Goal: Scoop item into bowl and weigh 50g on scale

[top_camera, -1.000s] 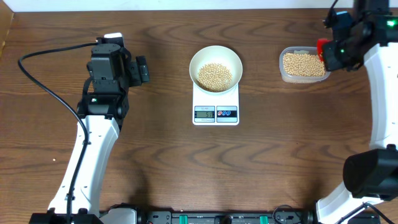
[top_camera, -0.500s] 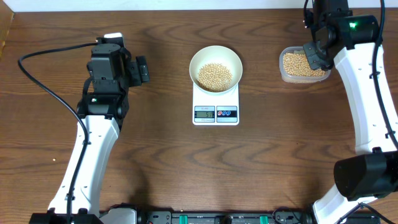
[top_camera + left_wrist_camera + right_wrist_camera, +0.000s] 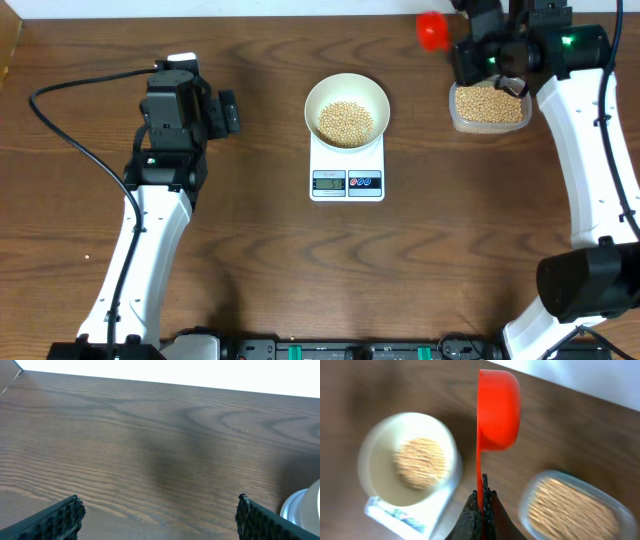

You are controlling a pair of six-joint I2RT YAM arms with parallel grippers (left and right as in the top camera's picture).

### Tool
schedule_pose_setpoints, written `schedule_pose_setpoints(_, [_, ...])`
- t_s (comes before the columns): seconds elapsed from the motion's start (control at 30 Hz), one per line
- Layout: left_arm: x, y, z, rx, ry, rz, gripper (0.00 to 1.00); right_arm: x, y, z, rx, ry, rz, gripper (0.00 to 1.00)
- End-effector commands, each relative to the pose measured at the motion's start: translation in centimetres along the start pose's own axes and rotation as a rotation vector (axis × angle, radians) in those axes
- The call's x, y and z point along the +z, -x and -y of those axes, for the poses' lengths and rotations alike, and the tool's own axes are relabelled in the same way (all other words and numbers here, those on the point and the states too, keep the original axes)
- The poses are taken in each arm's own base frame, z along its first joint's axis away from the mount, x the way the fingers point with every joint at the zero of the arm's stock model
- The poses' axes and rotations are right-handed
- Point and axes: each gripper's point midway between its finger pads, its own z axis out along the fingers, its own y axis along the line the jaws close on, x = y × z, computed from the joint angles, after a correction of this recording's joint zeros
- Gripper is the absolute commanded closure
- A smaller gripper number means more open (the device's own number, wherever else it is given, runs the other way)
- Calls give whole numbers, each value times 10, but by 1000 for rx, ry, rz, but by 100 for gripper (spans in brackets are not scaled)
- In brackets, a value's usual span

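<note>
Your right gripper (image 3: 482,502) is squeezing the red scoop (image 3: 497,410) by its handle; your left gripper (image 3: 159,510) is wide open. Beans (image 3: 345,122) sit in the bowl (image 3: 312,100) on the scale (image 3: 347,182). Add only a few, slowly.

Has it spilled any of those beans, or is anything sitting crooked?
Nothing stands out. The beans lie only in the bowl and the tub; none show on the table. The bowl sits centred on the scale, and the right gripper holds the red scoop by its handle.
</note>
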Motion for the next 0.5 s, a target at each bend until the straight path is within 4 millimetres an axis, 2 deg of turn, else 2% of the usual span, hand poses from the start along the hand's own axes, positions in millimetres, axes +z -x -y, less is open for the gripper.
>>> schedule_pose_setpoints(0.0, [1,1,-1,15,2,1,1,10,5,-57,-69,233,20,99])
schedule_pose_setpoints(0.1, [1,1,-1,15,2,1,1,22,0,-78,-100,271,-12,99])
schedule_pose_setpoints(0.27, [1,1,-1,15,2,1,1,36,-11,-103,-151,315,-61,99])
schedule_pose_setpoints(0.33, [1,1,-1,15,2,0,1,42,-17,-107,-173,297,-92,99])
schedule_pose_setpoints(0.47, [1,1,-1,15,2,1,1,56,-32,-102,-248,190,-170,99])
